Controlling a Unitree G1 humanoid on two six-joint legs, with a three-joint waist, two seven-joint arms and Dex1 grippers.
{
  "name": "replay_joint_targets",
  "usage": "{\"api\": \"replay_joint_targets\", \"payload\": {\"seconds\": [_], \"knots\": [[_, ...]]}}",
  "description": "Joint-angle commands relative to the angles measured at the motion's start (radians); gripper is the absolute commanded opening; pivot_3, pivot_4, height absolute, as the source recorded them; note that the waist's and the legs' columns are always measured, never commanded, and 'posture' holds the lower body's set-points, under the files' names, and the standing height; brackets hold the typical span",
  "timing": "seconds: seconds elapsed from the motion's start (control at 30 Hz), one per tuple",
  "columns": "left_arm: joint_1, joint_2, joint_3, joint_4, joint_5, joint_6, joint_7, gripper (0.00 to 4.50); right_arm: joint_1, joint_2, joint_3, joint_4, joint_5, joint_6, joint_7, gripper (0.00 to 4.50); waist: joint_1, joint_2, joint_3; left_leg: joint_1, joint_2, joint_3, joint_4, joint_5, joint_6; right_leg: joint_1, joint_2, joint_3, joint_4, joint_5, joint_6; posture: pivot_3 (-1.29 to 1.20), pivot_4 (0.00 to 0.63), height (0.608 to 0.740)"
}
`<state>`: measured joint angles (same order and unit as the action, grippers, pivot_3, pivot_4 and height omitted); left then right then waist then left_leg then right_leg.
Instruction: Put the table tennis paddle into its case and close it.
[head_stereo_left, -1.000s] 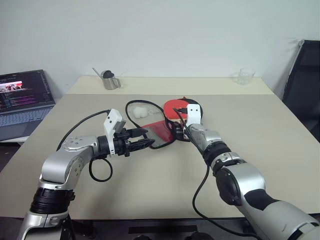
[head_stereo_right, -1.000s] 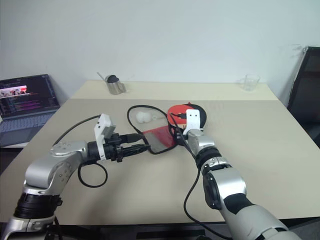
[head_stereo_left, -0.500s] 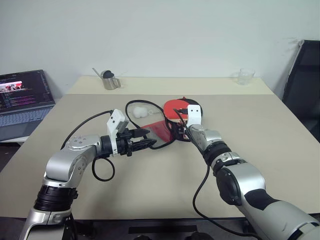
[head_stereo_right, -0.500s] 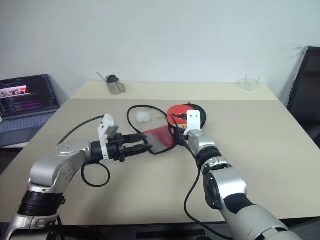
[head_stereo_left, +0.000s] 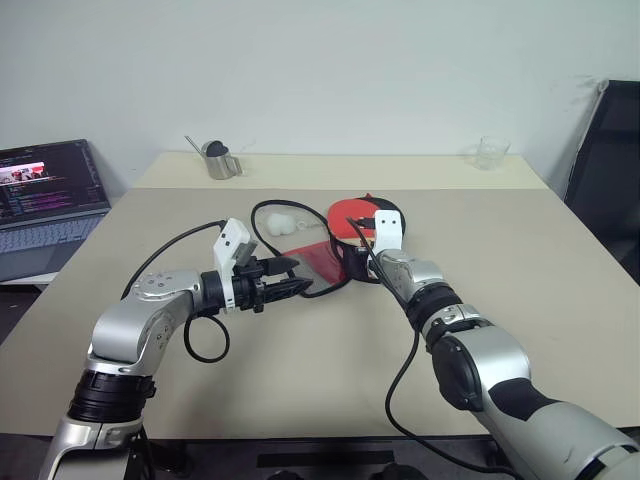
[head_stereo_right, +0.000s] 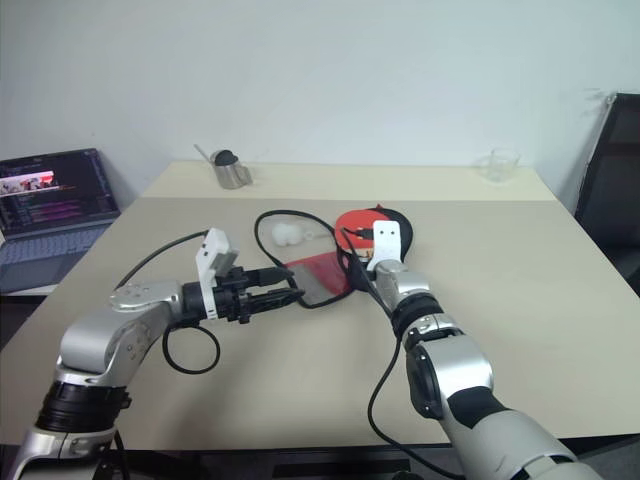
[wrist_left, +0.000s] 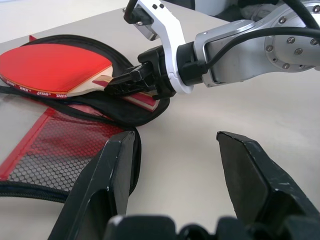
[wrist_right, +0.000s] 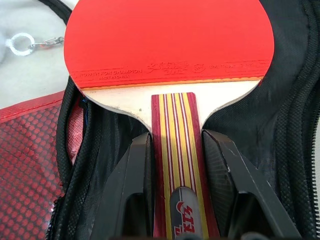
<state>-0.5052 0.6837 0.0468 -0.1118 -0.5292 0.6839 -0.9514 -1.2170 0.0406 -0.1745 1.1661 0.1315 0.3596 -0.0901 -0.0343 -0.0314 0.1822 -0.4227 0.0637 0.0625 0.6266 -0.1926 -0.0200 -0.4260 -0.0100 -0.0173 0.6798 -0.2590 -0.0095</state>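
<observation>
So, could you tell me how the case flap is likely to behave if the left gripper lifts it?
The case looks like soft fabric with a mesh flap lying flat, so it will probably flop and fold rather than swing stiffly. It seems light, so it may drag unless the paddle resting on it pins it. The left gripper stands open beside the flap.

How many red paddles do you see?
1. The table tennis paddle lies on the open case in the middle of the table, its handle between the right gripper fingers. Nothing hints at another one.
</observation>
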Motion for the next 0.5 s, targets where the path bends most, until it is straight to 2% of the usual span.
{"api": "replay_joint_targets", "payload": {"seconds": [0.03, 0.5], "knots": [[-0.018, 0.005, 0.011, -0.011, 0.000, -0.020, -0.004, 2.88, -0.009, 0.002, -0.001, -0.033, -0.001, -0.019, -0.001, 1.14, 0.000, 0.000, 0.000, 0.000, 0.000, 0.000, 0.000, 0.000, 0.000, 0.000, 0.000, 0.000, 0.000, 0.000, 0.000, 0.00, 0.150, 0.740], [-0.026, 0.001, 0.003, 0.002, 0.007, -0.028, -0.011, 2.88, 0.010, 0.020, 0.000, -0.134, 0.013, -0.036, 0.041, 1.14, -0.001, 0.000, 0.000, 0.000, 0.000, 0.000, 0.000, 0.000, 0.000, 0.000, 0.000, 0.000, 0.000, 0.000, 0.000, 0.00, 0.150, 0.740]]}}
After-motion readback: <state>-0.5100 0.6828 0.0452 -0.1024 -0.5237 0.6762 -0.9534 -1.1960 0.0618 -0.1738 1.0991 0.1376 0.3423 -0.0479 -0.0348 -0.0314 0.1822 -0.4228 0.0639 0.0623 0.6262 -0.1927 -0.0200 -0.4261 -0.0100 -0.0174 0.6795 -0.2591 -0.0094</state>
